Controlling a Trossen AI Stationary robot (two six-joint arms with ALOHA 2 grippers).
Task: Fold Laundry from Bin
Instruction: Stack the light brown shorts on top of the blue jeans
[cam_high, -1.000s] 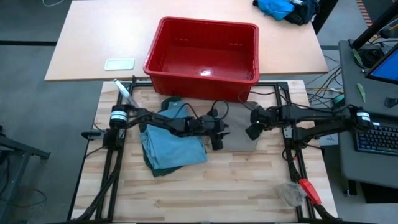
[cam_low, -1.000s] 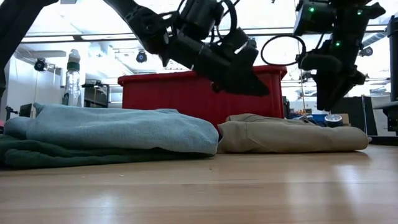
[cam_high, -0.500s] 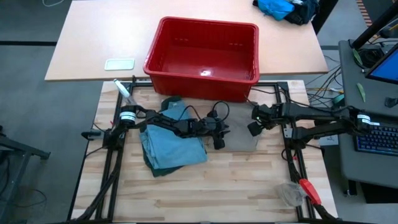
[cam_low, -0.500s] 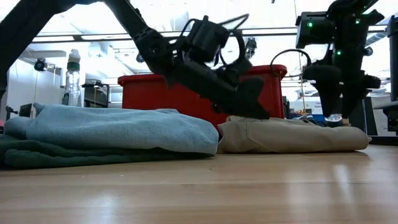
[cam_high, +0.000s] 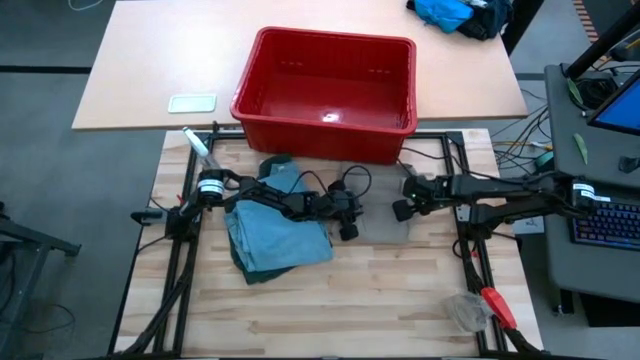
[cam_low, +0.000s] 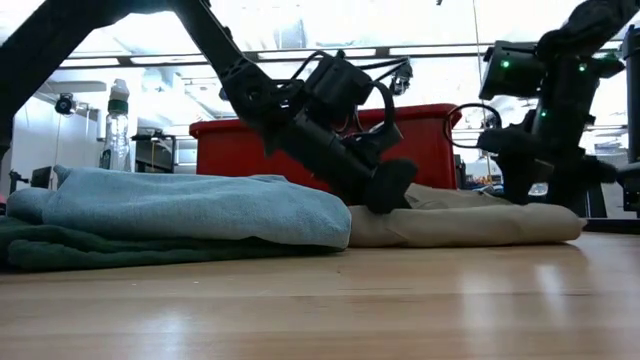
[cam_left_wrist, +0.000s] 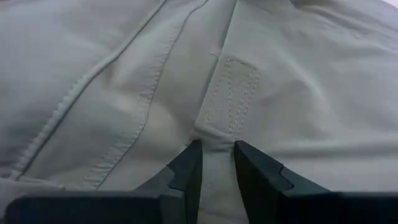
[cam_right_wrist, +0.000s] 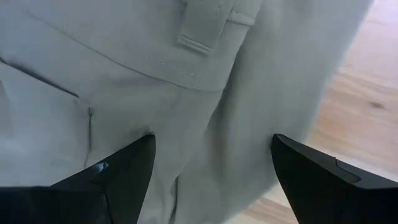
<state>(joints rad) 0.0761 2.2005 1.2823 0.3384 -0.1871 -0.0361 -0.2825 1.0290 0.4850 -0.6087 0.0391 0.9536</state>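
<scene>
Bright overhead light, backlit low view.

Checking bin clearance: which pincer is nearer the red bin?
Right. The right pincer is just below the red bin's front right corner; the left pincer sits lower.

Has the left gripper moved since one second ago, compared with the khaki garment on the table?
Yes. In the low view the left gripper has come down from in front of the red bin onto the khaki garment, pinching a fold.
</scene>
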